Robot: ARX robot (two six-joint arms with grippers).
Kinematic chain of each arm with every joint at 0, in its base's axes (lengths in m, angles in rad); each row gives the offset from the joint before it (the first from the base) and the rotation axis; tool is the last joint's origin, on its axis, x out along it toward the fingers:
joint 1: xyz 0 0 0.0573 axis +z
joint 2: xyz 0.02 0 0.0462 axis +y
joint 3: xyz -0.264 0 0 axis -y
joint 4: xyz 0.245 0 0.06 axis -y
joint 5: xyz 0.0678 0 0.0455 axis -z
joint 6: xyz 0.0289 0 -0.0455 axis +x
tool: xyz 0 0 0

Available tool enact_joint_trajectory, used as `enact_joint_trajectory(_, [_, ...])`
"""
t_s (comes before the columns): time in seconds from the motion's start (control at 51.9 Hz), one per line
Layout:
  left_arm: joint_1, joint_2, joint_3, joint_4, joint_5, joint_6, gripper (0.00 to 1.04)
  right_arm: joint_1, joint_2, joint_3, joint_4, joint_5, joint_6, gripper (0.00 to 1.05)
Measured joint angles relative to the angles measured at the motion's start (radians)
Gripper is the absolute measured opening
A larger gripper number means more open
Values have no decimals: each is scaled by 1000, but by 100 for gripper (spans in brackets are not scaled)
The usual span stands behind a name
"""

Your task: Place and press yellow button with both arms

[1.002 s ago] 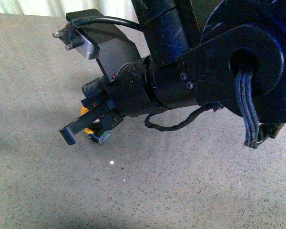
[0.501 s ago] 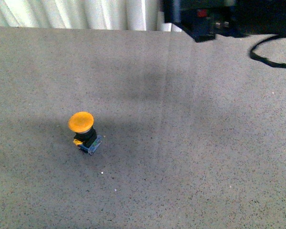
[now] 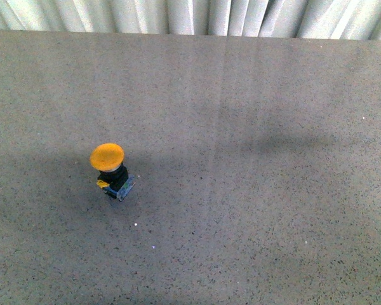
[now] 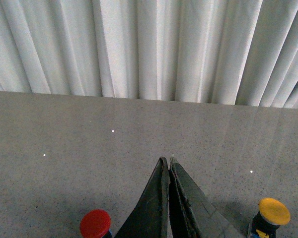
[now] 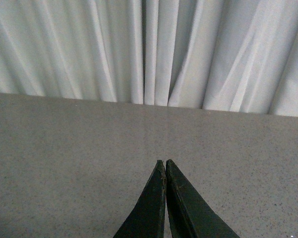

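Button [image 3: 111,170] stands upright on the bench [image 3: 273,210], untouched; left and right jaws each pressed together, empty.

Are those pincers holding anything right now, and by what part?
Nothing is held. The left pincer and right pincer are both shut and empty; the yellow button stands free on the table.

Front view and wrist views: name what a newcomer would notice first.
The small push-button with a round orange-yellow cap stands on the speckled grey table, left of centre in the front view. The left wrist view adds a red-capped button near the shut left end effector.
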Motion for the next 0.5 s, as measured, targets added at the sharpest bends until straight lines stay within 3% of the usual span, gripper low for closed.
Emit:
enact_joint_trajectory(0.27, [0,0,0,0,0,0,1,-70,-223,-123,-101,-65,0,1])
enact_joint_trajectory(0.366, [0,0,0,0,0,0,1,-85,-235,-163,-60,-83,0,1])
enact_joint_trajectory(0.424, [0,0,0,0,0,0,1,-131,-266,-185,-88,-151,-2,1])
enact_joint_trajectory(0.501, [0,0,0,0,0,0,1,-166,-353,-203,-158,-157,-2,1])
